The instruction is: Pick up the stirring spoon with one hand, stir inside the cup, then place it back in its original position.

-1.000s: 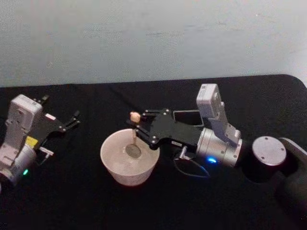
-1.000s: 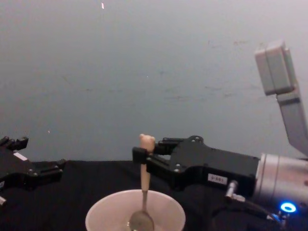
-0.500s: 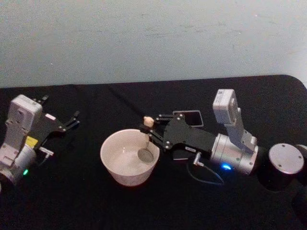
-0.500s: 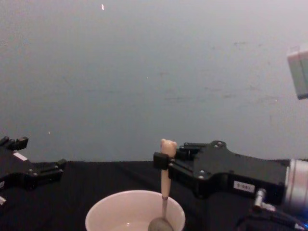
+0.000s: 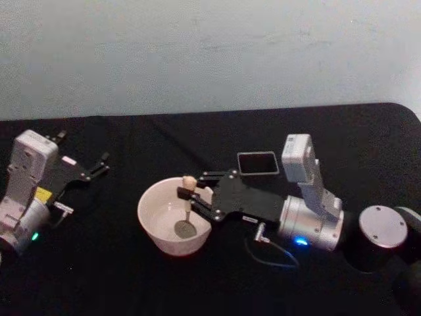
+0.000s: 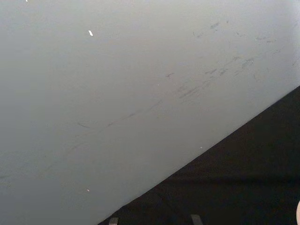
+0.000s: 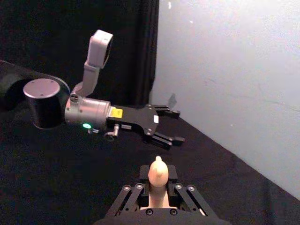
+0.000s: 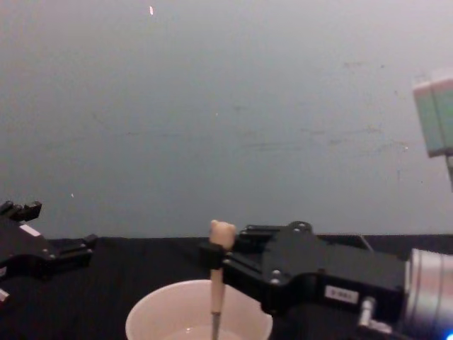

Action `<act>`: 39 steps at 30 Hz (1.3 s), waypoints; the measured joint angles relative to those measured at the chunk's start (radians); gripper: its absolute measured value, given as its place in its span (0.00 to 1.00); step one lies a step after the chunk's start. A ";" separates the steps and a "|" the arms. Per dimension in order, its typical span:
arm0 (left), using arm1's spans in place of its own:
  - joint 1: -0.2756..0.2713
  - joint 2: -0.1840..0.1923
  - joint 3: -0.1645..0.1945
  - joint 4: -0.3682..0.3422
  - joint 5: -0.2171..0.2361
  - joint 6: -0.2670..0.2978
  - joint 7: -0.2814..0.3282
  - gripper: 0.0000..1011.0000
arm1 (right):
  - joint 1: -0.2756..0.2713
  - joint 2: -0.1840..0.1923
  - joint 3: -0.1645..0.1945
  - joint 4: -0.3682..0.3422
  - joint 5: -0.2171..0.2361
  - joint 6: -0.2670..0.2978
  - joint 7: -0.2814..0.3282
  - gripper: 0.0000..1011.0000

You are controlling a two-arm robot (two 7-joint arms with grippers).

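The cream-white cup (image 5: 158,220) sits on the black table left of centre, and its rim (image 8: 152,306) shows low in the chest view. My right gripper (image 5: 189,195) is shut on the stirring spoon (image 5: 187,207), holding the beige handle just under the bear head (image 8: 222,231). The spoon stands nearly upright with its shiny bowl (image 5: 183,229) down inside the cup. From the right wrist the bear head (image 7: 157,171) pokes up between the fingers. The dark grey square holder (image 5: 258,162) stands behind the right gripper. My left gripper (image 5: 102,164) is parked open at the table's left.
A black cloth covers the table (image 5: 99,276), with a pale wall behind. A thin cable (image 5: 270,253) loops on the cloth under the right wrist. The right arm's dark round joint (image 5: 378,230) sits at the right. Open cloth lies in front of the cup.
The right gripper has carried the spoon from the cup's right side back toward its middle and nearer me. The spoon stays inside the cup. The left arm has not moved.
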 joint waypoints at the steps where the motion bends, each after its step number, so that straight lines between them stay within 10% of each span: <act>1: 0.000 0.000 0.000 0.000 0.000 0.000 0.000 0.99 | 0.003 -0.004 -0.003 0.002 0.000 0.000 0.002 0.21; 19: 0.000 0.000 0.000 0.000 0.000 0.000 0.000 0.99 | 0.098 -0.088 -0.019 0.150 -0.034 -0.035 -0.020 0.21; 39: 0.000 0.000 0.000 0.000 0.000 0.000 0.000 0.99 | 0.048 -0.039 0.025 0.090 -0.038 -0.017 -0.043 0.21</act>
